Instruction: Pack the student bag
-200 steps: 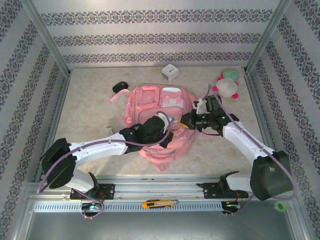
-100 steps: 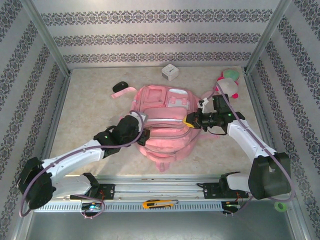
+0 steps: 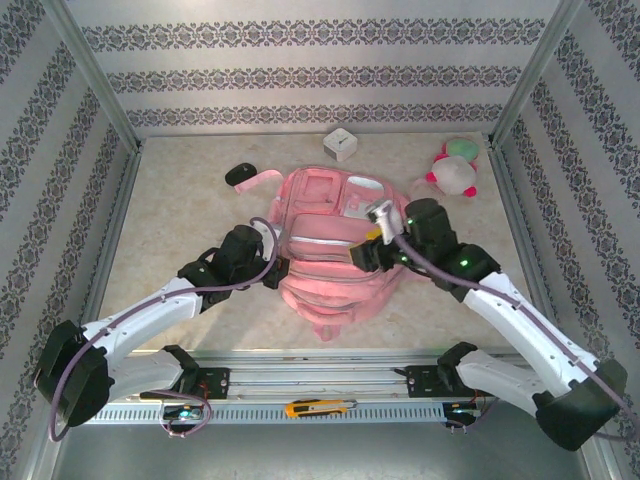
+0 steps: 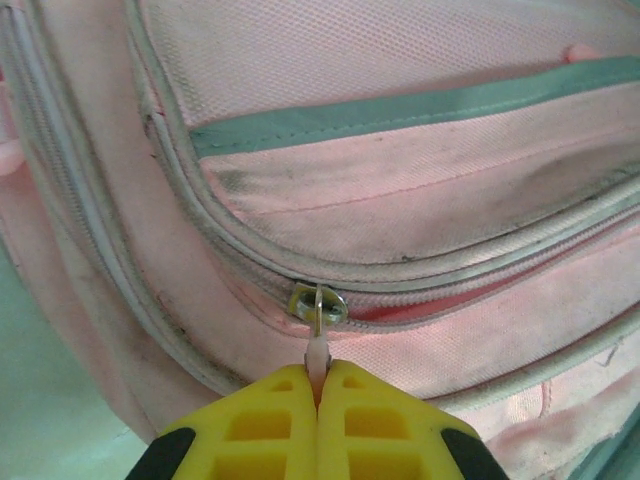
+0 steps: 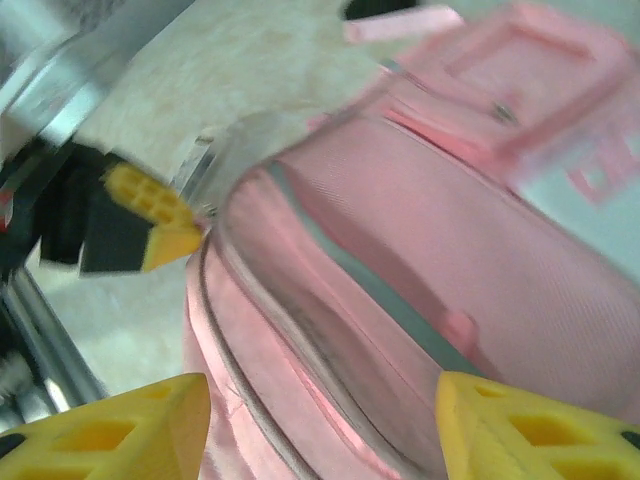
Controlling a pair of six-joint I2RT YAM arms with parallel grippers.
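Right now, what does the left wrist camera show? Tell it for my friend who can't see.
Two yellow fingers, shut together, pinch the small pale zipper pull on the pink student bag. The zipper curves under a front pocket edged with a grey-green strip.

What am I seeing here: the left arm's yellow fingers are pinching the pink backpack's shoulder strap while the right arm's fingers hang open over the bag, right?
Not quite. The left gripper is shut on a zipper pull of the pink backpack, not on a shoulder strap; the left wrist view shows this. The right gripper does hang open over the bag.
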